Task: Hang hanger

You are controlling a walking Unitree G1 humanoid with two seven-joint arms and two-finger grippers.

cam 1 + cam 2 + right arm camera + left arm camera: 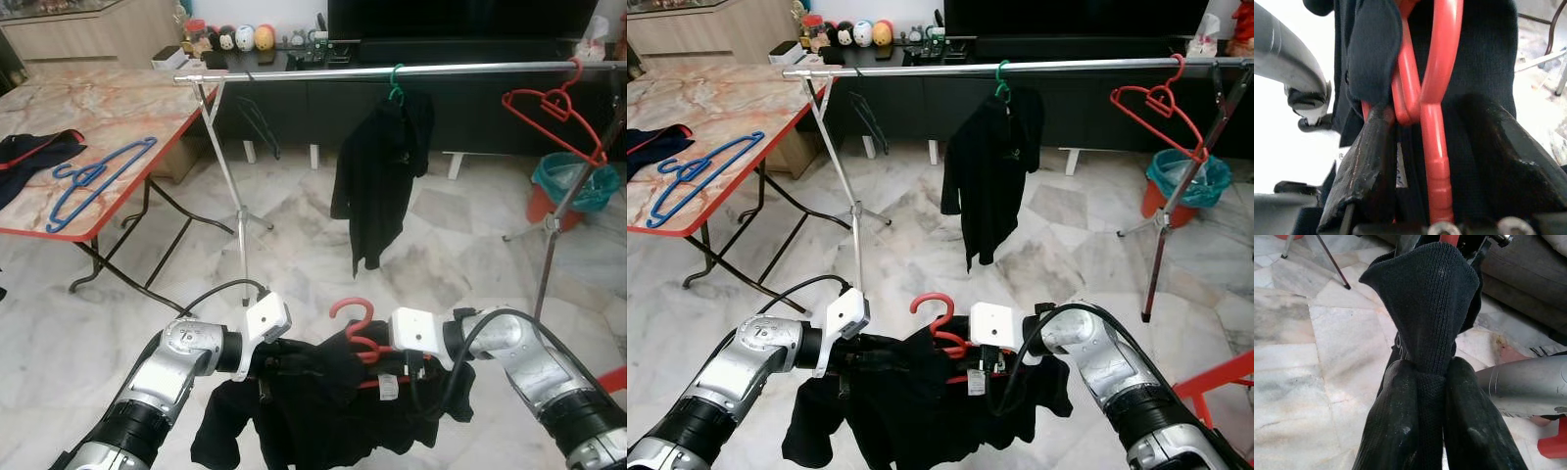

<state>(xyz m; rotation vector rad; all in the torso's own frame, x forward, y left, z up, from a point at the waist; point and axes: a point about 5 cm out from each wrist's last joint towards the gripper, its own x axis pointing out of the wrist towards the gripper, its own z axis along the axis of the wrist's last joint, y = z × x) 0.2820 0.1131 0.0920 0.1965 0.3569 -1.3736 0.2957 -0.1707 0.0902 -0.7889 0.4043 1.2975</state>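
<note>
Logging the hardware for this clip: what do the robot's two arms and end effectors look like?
Both arms are silver metal cylinders with black ribbed sections near the bottom edge. A white boxy wrist module sits ahead of each, with a black cable looping over it. The left end effector and right end effector each have two long black fingers, scuffed.

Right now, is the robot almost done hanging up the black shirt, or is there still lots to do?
About halfway. Done: the black shirt is partly on the red hanger. In hand: the left gripper pinches the cloth and the right gripper is around the hanger's side arm, low before the robot. Left: getting the shirt fully on the hanger and lifting the hook onto the silver rail, where another black garment already hangs.
</note>
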